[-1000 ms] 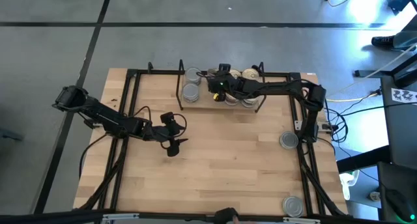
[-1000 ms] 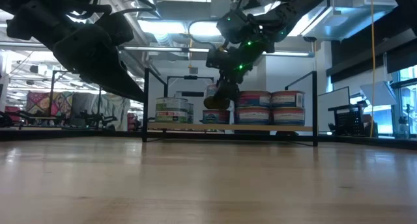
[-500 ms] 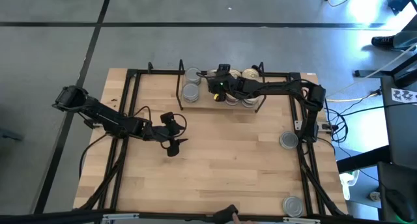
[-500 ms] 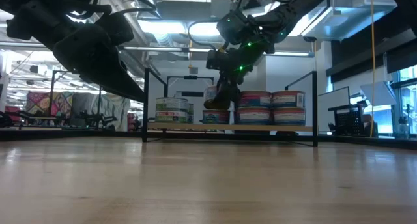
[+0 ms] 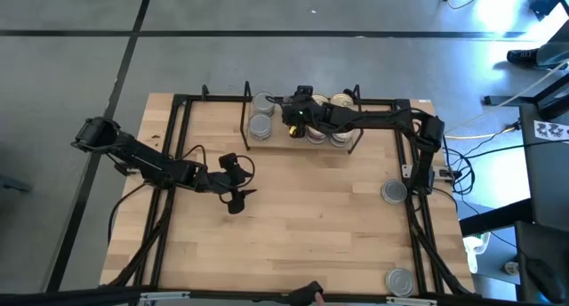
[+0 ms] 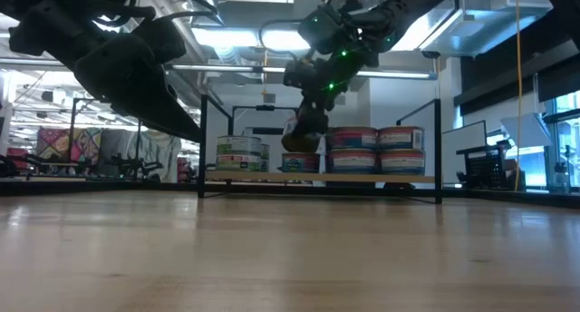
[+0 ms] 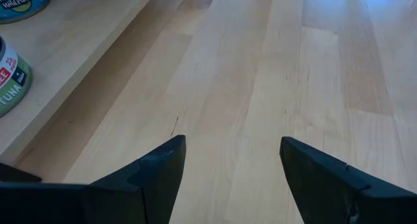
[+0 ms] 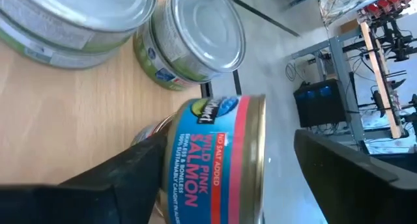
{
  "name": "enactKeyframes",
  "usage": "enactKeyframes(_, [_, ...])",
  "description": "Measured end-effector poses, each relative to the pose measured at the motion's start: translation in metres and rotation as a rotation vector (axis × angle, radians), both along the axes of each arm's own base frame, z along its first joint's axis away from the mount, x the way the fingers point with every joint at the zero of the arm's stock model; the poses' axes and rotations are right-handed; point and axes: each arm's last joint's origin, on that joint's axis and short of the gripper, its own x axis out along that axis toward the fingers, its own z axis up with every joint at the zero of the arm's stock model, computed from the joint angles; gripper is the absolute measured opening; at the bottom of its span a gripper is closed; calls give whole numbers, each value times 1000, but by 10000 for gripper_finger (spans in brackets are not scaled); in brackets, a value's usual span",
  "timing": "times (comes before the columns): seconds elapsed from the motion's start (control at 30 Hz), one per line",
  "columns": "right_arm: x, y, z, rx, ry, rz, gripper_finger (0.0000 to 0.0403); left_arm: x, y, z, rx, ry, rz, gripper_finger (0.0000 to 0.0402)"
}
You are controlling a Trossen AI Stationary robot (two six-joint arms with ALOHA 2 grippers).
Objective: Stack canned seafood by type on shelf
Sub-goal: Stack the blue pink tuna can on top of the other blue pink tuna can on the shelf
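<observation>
While the left tool (image 5: 235,199) hangs over the bare middle of the tabletop (image 5: 311,235) with its fingers spread and nothing between them, there is wide open wood all round it, right out to the black frame at the tabletop's edges. Up at the far edge sits the shelf (image 5: 342,147), its wire loops closing in both ends, and here room is tight: tins are packed along the board, green-labelled ones (image 6: 238,153) at one end, blue-and-red stacks (image 6: 376,150) at the other. The right tool (image 5: 294,119) is over the middle of that row, fingers spread wide on either side of a blue salmon tin (image 8: 218,160); in the right wrist view the tin lies between the two fingers with a clear gap on one side, and whether the other finger touches it I cannot tell. Silver-topped tins (image 8: 195,38) sit just beyond it. Two loose tins (image 5: 394,192) wait near the right-hand frame, well apart from both tools
</observation>
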Motion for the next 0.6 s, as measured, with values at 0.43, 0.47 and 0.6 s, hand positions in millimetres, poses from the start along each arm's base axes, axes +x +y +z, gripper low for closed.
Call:
enactKeyframes(0.43, [-1, 2, 0, 56, 40, 33, 319, 0, 0, 0, -2, -1, 2, 249])
enactKeyframes(0.47, [-1, 2, 0, 77, 28, 46, 319, 0, 0, 0, -2, -1, 2, 249])
enactKeyframes(0.6, [0, 3, 0, 117, 4, 78, 319, 0, 0, 0, -2, -1, 2, 249])
